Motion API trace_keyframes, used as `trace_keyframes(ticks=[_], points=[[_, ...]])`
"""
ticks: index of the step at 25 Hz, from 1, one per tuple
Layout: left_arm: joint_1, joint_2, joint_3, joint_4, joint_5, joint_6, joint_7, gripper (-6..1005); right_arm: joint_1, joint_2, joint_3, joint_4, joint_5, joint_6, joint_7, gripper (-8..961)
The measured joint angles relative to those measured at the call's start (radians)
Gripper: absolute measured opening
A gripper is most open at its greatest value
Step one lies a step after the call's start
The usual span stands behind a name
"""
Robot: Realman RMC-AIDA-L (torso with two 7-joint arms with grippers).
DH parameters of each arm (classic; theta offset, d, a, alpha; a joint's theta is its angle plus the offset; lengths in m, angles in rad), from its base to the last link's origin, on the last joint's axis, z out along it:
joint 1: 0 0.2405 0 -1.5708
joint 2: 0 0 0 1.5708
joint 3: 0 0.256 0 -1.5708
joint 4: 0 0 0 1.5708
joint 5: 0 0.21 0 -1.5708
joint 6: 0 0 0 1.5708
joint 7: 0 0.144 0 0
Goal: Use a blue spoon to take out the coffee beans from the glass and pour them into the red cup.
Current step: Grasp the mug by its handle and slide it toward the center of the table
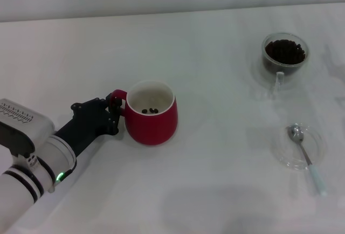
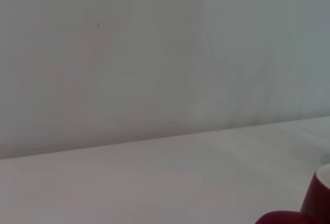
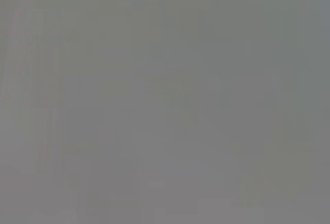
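Left gripper (image 1: 115, 110) looks clamped on the red cup (image 1: 151, 113) handle, I think; keep it steady.

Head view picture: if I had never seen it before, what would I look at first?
Most likely the red cup near the middle of the white table, with a few coffee beans inside and the left tool at its handle. Next, the glass far back on the right, full of dark beans. The blue spoon lies in a clear saucer in front of it.
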Motion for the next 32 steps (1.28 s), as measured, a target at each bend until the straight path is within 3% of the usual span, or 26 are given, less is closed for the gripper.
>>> trace_keyframes(ticks=[31,32], points=[[0.021,0.001,-0.005,0.000,0.065,0.004,0.000,122,0.000,0.000,-0.002,0.001,0.000,-0.012,0.000,855],[0.025,0.002,-0.006,0.000,0.065,0.001,-0.001,155,0.000,0.000,-0.004,0.003,0.000,-0.015,0.000,855]])
